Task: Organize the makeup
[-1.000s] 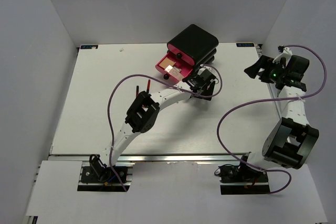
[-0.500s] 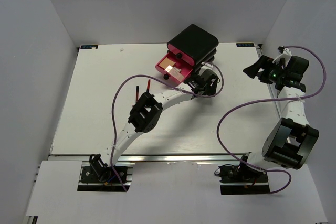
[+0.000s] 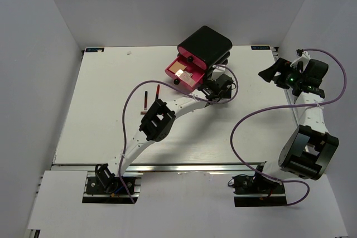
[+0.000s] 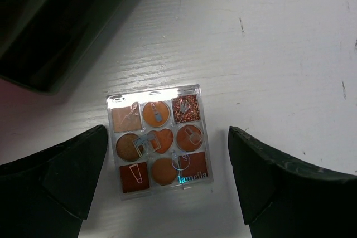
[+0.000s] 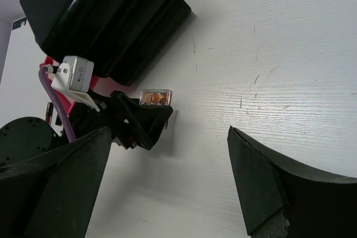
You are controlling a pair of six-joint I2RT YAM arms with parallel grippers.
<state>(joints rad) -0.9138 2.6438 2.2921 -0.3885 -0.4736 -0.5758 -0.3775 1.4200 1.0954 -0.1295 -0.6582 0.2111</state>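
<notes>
left jaws edged nearer the box [image 3: 205,44]; palette [image 4: 159,141] on scuffed white table [image 4: 290,54]

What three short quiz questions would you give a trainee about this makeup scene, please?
1. True or false: the left gripper has its jaws shut on the palette.
2. Where does the palette lie? A) on the table beside the black box; B) on top of that box; C) lifted clear in the jaws.
3. Fill in: the palette's centre pan is shaped like a ____.
Key: 1 false, the jaws stand open on either side of it; 2 A; 3 heart.
</notes>
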